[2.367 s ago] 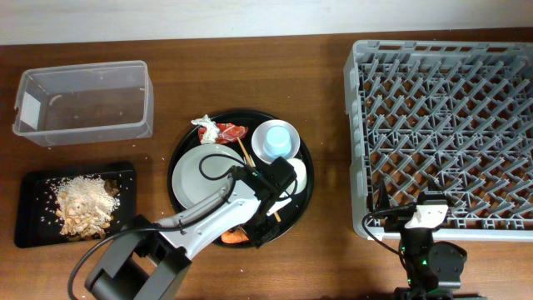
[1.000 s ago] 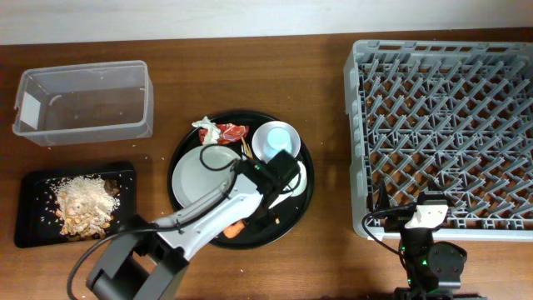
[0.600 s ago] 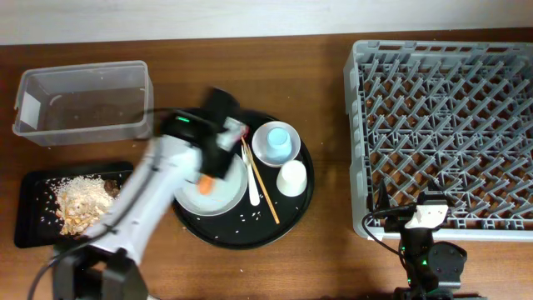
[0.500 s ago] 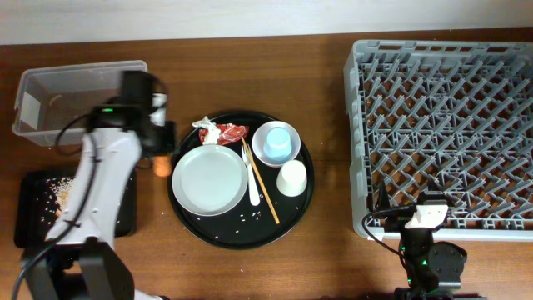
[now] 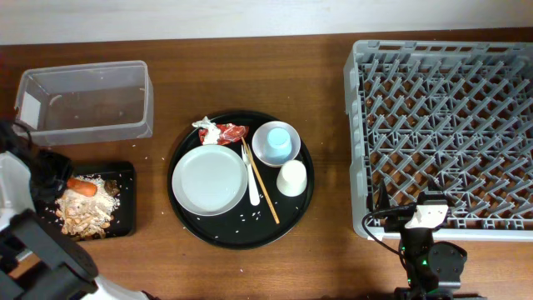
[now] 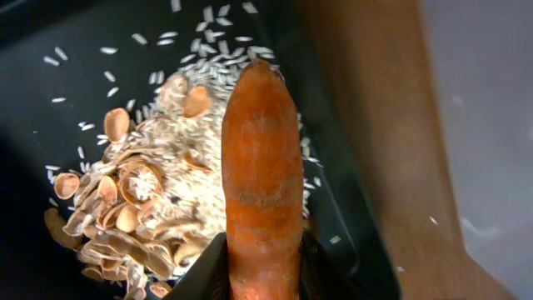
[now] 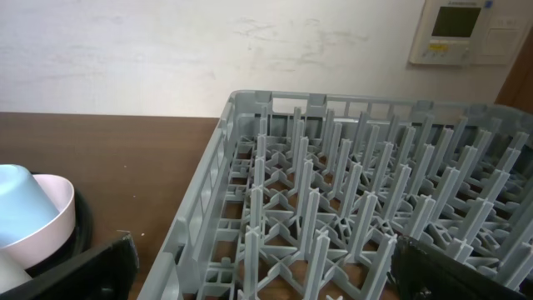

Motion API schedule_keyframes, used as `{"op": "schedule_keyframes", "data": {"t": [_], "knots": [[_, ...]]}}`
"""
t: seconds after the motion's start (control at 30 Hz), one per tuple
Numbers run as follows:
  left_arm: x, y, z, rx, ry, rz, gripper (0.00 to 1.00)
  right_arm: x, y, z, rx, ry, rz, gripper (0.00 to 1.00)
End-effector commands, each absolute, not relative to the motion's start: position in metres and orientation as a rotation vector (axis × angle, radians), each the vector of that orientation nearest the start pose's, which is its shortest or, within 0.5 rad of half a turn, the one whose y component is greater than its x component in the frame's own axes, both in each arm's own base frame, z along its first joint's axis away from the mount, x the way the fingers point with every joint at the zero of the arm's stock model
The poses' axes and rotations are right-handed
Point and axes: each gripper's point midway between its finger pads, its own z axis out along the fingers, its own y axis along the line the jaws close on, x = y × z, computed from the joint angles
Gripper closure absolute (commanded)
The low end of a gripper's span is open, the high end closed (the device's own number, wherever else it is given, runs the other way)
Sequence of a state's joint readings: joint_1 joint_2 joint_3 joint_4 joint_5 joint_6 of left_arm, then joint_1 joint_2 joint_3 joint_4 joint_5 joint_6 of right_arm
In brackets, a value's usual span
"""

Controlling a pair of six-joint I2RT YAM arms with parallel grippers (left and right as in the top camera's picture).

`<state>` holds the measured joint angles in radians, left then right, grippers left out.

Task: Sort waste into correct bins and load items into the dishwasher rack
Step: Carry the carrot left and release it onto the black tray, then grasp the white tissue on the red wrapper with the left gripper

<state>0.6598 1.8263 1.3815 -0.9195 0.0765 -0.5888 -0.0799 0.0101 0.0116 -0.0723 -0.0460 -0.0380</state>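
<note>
My left gripper point(image 6: 262, 279) is shut on the orange carrot point(image 6: 260, 167), holding it just above the beige rice-like scraps point(image 6: 141, 196) in the shallow black tray point(image 6: 50, 29). From overhead the carrot point(image 5: 82, 185) hangs over that tray point(image 5: 121, 218), below the clear tub point(image 5: 83, 102). On the round black tray lie the white plate point(image 5: 210, 179), a bowl holding the blue cup point(image 5: 276, 143), the small white cup point(image 5: 291, 177), chopsticks point(image 5: 265, 193), fork point(image 5: 253, 187), red-and-white wrapper point(image 5: 231, 133) and tissue point(image 5: 205, 122). My right gripper point(image 7: 266, 275) stands open at the grey rack point(image 7: 333, 208).
The round black tray point(image 5: 241, 235) sits mid-table with scattered rice grains on it. The rack point(image 5: 445, 133) fills the right side. My right arm point(image 5: 423, 250) rests by the rack's front edge. Bare wood lies between the tray and the rack.
My left arm has swung from the round tray far to the left, carrying the carrot over the black tray with the scraps. The right arm has not moved.
</note>
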Motion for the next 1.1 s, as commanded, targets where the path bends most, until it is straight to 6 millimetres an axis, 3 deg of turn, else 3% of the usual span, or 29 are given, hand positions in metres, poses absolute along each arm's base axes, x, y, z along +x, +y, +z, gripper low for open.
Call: {"op": "schedule_keyframes", "data": {"t": [0.0, 0.03, 0.07, 0.2, 0.27, 0.37, 0.5, 0.67, 0.73, 0.77, 0.83, 0.9, 0.97, 1.07], "knots": [[0.301, 0.228, 0.051, -1.863, 2.364, -0.158, 0.73, 0.246, -0.014, 0.157, 0.002, 1.645, -0.066, 0.01], [0.300, 0.228, 0.046, -1.875, 2.370, -0.166, 0.71, 0.246, -0.014, 0.157, 0.002, 1.645, -0.066, 0.01], [0.300, 0.227, 0.044, -1.880, 2.376, -0.172, 0.58, 0.246, -0.014, 0.157, 0.002, 1.645, -0.066, 0.01], [0.299, 0.226, 0.043, -1.883, 2.379, -0.180, 0.50, 0.246, -0.014, 0.157, 0.002, 1.645, -0.066, 0.01], [0.307, 0.216, 0.045, -1.860, 2.383, -0.292, 0.50, 0.246, -0.014, 0.157, 0.002, 1.645, -0.066, 0.01], [0.332, 0.187, 0.059, -1.622, 2.443, -0.615, 0.51, 0.246, -0.014, 0.157, 0.003, 1.645, -0.066, 0.01], [0.346, 0.160, 0.098, -1.352, 2.426, -0.856, 0.53, 0.246, -0.014, 0.157, 0.002, 1.645, -0.066, 0.01], [0.340, 0.146, 0.171, -1.148, 2.346, -0.802, 0.50, 0.246, -0.014, 0.157, 0.002, 1.645, -0.066, 0.01], [0.333, 0.128, 0.198, -1.083, 2.328, -0.810, 0.41, 0.246, -0.014, 0.157, 0.002, 1.645, -0.066, 0.01], [0.331, 0.114, 0.215, -1.027, 2.310, -0.852, 0.01, 0.246, -0.014, 0.157, 0.002, 1.645, -0.066, 0.01], [0.333, 0.086, 0.238, -0.916, 2.283, -0.961, 0.01, 0.246, -0.014, 0.157, 0.002, 1.645, -0.066, 0.01], [0.338, 0.049, 0.245, -0.767, 2.334, -1.017, 0.01, 0.246, -0.014, 0.157, 0.002, 1.645, -0.066, 0.01], [0.342, 0.013, 0.237, -0.613, 2.434, -0.986, 0.01, 0.246, -0.014, 0.157, 0.002, 1.645, -0.066, 0.01], [0.339, -0.048, 0.215, -0.362, 2.632, -0.779, 0.02, 0.246, -0.014, 0.157, 0.002, 1.645, -0.066, 0.01]]}}
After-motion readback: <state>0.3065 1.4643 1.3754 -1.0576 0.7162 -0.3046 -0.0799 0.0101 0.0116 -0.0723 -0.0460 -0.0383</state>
